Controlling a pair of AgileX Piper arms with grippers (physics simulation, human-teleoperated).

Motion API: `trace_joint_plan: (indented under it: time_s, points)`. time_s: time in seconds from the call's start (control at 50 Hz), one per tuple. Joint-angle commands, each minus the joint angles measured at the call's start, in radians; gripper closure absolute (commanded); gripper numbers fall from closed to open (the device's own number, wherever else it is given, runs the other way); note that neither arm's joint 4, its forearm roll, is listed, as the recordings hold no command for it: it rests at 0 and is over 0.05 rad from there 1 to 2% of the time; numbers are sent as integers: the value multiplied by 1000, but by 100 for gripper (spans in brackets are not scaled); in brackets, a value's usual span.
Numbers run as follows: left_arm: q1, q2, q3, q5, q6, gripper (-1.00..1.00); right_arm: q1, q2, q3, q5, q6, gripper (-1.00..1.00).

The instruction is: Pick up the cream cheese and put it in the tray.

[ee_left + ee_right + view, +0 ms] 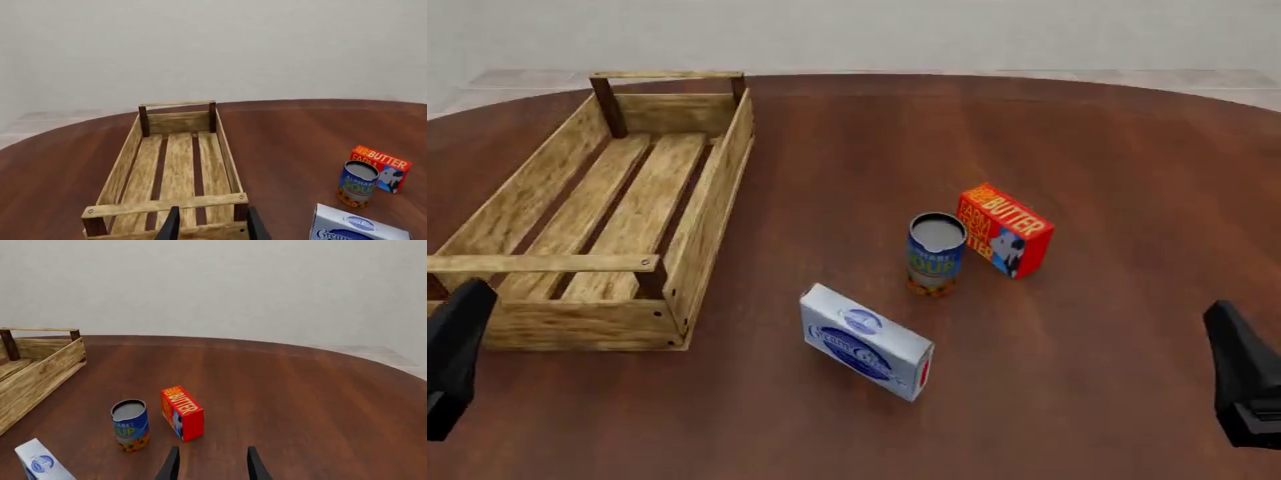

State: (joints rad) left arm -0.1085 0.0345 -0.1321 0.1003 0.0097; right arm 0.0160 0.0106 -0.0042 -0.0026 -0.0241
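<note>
cream cheese [866, 342] lying flat mid-worktop, right of the tray [711, 190], long axis slanting far-left to near-right | left gripper [454, 352] and right gripper [1248, 385] both hanging back with jaws parted, holding nothing | roughly equidistant

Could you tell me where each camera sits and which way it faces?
Front view: above and behind the arms, looking down the table; both end effectors show at the lower corners.
Left wrist view: behind the left end effector, facing the tray.
Right wrist view: behind the right end effector, facing the butter box.
All three share the soup can and cream cheese.
</note>
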Motion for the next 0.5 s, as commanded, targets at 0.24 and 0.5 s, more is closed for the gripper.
trace_joint_plan:
  time_s: [0.24, 0.5]
  points:
    - [-151, 106, -201, 143, 32, -100, 0, 18, 0, -6, -1, -100]
    - [-250, 314, -268, 52, 4, -100, 4, 28, 0, -12, -1, -100]
